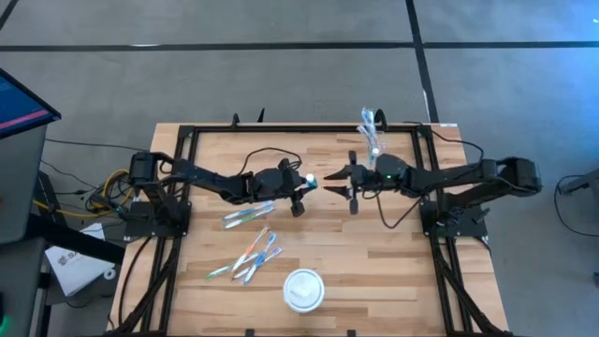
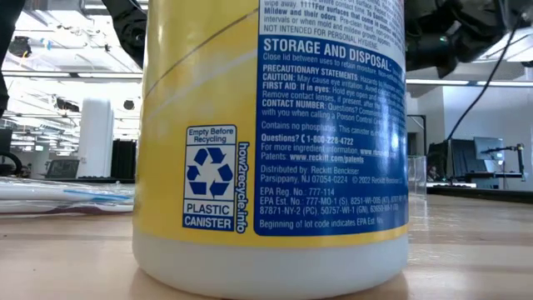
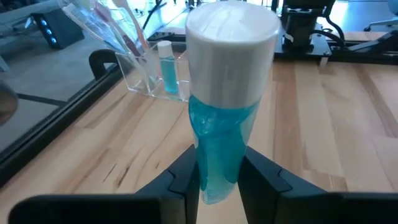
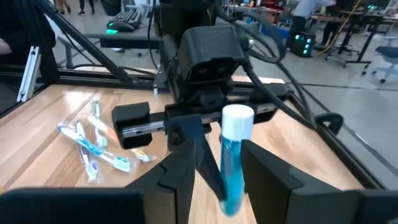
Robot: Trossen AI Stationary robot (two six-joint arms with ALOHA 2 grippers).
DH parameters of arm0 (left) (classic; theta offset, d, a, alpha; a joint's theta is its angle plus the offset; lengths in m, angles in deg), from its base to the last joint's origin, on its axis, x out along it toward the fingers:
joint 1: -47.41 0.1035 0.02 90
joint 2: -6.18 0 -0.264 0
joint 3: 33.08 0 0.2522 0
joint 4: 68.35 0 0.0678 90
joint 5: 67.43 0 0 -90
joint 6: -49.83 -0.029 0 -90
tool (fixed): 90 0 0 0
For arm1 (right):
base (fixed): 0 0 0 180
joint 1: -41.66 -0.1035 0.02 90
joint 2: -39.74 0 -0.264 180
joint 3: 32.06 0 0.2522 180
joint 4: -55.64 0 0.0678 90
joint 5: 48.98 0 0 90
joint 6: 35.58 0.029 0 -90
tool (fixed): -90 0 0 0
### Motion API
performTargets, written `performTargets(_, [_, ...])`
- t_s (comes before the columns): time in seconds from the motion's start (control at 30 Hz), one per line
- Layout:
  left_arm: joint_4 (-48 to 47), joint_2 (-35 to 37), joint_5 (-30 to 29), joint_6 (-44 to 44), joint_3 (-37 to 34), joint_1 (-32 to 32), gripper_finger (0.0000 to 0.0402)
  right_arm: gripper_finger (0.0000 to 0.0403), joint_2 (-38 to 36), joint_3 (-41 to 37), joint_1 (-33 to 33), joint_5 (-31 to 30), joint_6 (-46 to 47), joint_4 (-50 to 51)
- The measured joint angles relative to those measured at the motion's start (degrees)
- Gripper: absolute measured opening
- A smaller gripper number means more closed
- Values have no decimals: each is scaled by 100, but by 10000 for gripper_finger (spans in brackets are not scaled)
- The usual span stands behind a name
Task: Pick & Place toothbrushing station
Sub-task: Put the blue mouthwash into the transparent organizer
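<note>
A small tube with a blue body and a white cap [image 1: 310, 178] hangs over the middle of the table, with my left gripper [image 1: 301, 187] shut on it. My right gripper [image 1: 329, 179] stands open just to the right of the cap. In its wrist view its fingers [image 4: 273, 180] flank the tube [image 4: 233, 162], and I see no touch. The clear tumbler [image 1: 372, 131] stands at the table's far right with toothbrushes and another tube [image 3: 166, 65] upright in it. Several pastel toothbrushes [image 1: 251, 239] lie flat on the table left of centre. My left gripper pinches the tube's blue body [image 3: 217, 171] near its flat end between its two fingers. The fingers come from the table's left, slanting a little downward. The tube sticks out beyond the fingertips, tilted upward, cap [image 3: 231, 37] at the far end, clear of the table.
A round white thing [image 1: 303, 288] stands near the table's near edge. A yellow plastic canister [image 2: 275, 142] fills the low view and hides the table behind it. A black frame [image 1: 187, 131] runs around the wooden table top [image 1: 393, 271].
</note>
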Motion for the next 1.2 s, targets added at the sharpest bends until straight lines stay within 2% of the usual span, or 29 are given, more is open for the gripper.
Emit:
performTargets(0.6, [-122,-4,7,-4,0,-156,81,119,984,702,-106,-10,-115,2])
performTargets(1.2, [-109,-9,4,-2,0,-156,81,153,1003,772,-161,-16,-192,39])
